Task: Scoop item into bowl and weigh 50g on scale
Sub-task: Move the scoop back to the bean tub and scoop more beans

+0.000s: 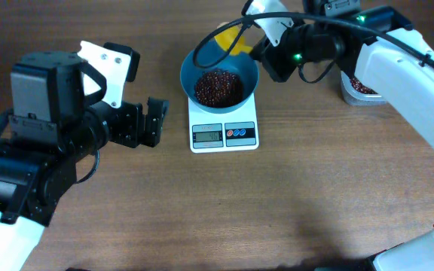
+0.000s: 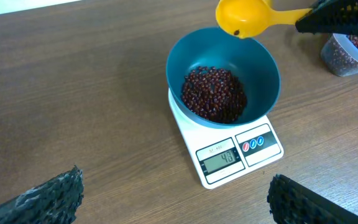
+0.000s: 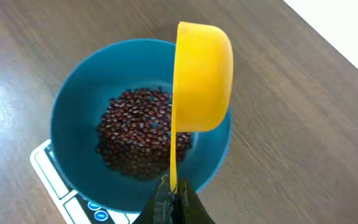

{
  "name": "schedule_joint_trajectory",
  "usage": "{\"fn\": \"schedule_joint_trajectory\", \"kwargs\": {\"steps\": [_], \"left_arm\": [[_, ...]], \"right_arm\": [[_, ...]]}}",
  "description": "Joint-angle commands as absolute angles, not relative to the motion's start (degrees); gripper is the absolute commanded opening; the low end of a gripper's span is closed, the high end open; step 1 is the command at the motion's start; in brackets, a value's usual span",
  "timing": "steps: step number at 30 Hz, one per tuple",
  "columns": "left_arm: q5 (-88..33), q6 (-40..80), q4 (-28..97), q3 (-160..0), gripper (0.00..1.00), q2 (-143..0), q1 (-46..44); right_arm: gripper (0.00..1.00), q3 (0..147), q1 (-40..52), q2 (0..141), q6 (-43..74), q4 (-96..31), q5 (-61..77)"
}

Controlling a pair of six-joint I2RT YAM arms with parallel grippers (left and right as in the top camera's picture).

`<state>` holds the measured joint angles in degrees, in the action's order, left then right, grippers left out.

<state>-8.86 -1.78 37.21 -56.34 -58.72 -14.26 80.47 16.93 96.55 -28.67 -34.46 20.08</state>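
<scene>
The reddish-brown beans (image 1: pixel 218 87) lie heaped in the teal bowl (image 2: pixel 263 78), which sits on the white digital scale (image 1: pixel 224 137). A yellow measuring scoop (image 3: pixel 202 74) hangs over the bowl's far rim, tipped on its side, its thin handle pinched tight between the fingers of the right gripper (image 3: pixel 174 200); a clear tub (image 1: pixel 358 93) of more beans stands beyond that arm. The left gripper (image 1: pixel 155 120) hovers just left of the scale, fingers spread wide and holding nothing.

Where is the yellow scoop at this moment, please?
Seen from overhead, the yellow scoop is tipped over the far rim of the teal bowl on the scale, mid-table, its handle held by the right end effector.
</scene>
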Motion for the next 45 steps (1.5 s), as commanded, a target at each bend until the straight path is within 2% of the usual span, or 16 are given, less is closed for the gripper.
{"fn": "schedule_joint_trajectory", "kwargs": {"steps": [1,4,5,9,12,15,23,26,30,35,38,45], "left_arm": [[-9.65,-2.66,37.12,-56.69,0.99,-58.81,-13.93],[-9.65,-2.66,37.12,-56.69,0.99,-58.81,-13.93],[-9.65,-2.66,37.12,-56.69,0.99,-58.81,-13.93],[-9.65,-2.66,37.12,-56.69,0.99,-58.81,-13.93],[-9.65,-2.66,37.15,-56.69,0.99,-58.81,-13.93],[-9.65,-2.66,37.12,-56.69,0.99,-58.81,-13.93],[-9.65,-2.66,37.12,-56.69,0.99,-58.81,-13.93],[-9.65,-2.66,37.12,-56.69,0.99,-58.81,-13.93],[-9.65,-2.66,37.12,-56.69,0.99,-58.81,-13.93],[-9.65,-2.66,37.12,-56.69,0.99,-58.81,-13.93],[-9.65,-2.66,37.12,-56.69,0.99,-58.81,-13.93],[-9.65,-2.66,37.12,-56.69,0.99,-58.81,-13.93]], "right_arm": [[0.04,83.85,16.86,93.86,-28.45,-32.29,18.22],[0.04,84.84,14.46,91.33,-27.53,-34.52,25.12],[0.04,84.82,14.31,91.33,-27.55,-38.72,25.21],[0.04,84.86,9.26,90.96,-25.65,-41.89,22.87],[0.04,84.84,-7.25,90.48,-23.03,-48.56,6.42],[0.04,84.58,-14.94,92.47,-23.05,-52.88,1.17],[0.04,84.44,-16.86,101.47,-23.00,-59.55,-0.49],[0.04,84.42,-16.03,104.47,-20.23,-59.37,2.57],[0.04,84.42,-16.03,105.32,-20.23,-59.57,13.23],[0.04,84.60,-17.10,105.25,-18.57,-59.61,13.17],[0.04,84.62,-19.73,105.25,-18.31,-60.71,14.90],[0.04,84.68,-29.91,105.25,-18.33,-61.41,35.97]]}}
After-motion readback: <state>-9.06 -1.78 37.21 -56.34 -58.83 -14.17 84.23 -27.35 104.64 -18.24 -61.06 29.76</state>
